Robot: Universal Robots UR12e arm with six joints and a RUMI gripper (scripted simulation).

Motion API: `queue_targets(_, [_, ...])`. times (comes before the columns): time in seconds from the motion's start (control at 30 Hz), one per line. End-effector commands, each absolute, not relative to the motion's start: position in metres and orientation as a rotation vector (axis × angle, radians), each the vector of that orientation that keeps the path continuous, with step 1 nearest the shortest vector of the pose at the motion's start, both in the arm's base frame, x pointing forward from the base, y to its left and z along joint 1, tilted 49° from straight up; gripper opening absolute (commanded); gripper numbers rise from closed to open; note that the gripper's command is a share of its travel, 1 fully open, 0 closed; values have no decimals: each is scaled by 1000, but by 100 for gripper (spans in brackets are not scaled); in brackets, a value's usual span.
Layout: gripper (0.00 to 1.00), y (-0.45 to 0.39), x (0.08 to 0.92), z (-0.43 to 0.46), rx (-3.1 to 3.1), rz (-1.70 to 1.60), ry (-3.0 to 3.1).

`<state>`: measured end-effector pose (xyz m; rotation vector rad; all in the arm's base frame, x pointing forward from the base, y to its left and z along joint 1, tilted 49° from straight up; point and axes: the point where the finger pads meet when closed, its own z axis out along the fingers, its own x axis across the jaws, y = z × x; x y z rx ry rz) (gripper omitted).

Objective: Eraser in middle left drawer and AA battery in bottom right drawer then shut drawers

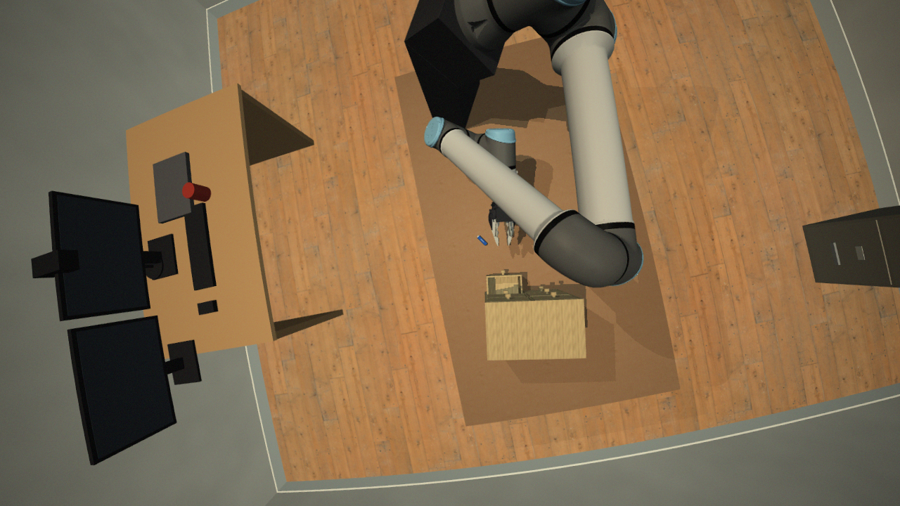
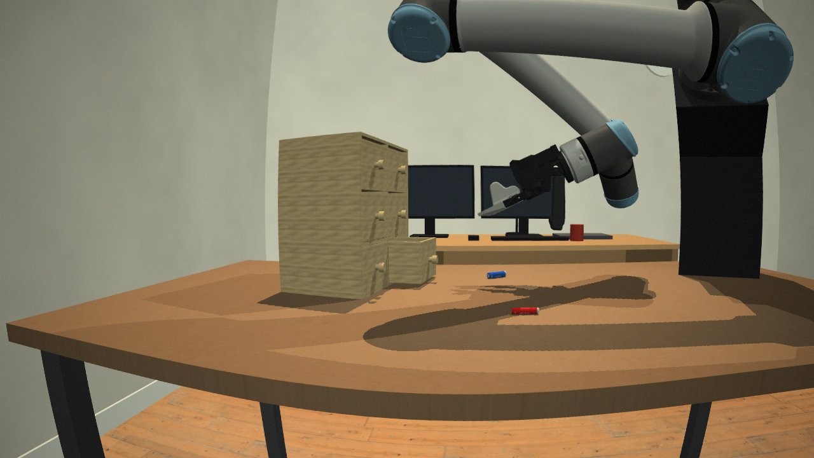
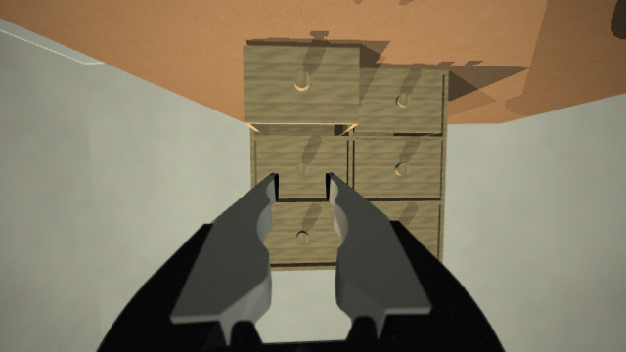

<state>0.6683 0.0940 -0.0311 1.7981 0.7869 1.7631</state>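
Observation:
The wooden chest (image 1: 534, 327) (image 2: 321, 216) stands upright. Its right bottom drawer (image 1: 503, 275) (image 2: 409, 261) (image 3: 274, 88) is pulled partly out; I make out no object inside. The left middle drawer (image 2: 369, 205) (image 3: 372, 168) is shut, like the others. A blue battery-like cylinder (image 1: 481, 240) (image 2: 496, 274) and a red one (image 2: 523, 310) lie on the table; I cannot tell which is the AA battery. No eraser shows. My gripper (image 1: 503, 243) (image 2: 481, 214) (image 3: 301, 175) is partly open and empty, in front of the chest's right column, about middle-row height, not touching it.
The arm's elbow (image 1: 588, 248) hangs high over the table on the chest's left side and hides part of it in the top view. A separate desk (image 1: 233, 220) with monitors and a red cup (image 1: 196, 192) (image 2: 576, 232) stands beyond the table's right side. A dark cabinet (image 1: 843, 251) stands opposite.

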Motion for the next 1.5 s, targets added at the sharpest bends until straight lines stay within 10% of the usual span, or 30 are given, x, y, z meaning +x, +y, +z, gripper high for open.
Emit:
queue_targets(0.0, [20,91,662,-29,1839,1757,853])
queue_targets(1.47, [20,69,602,-7,2209,1589,1553])
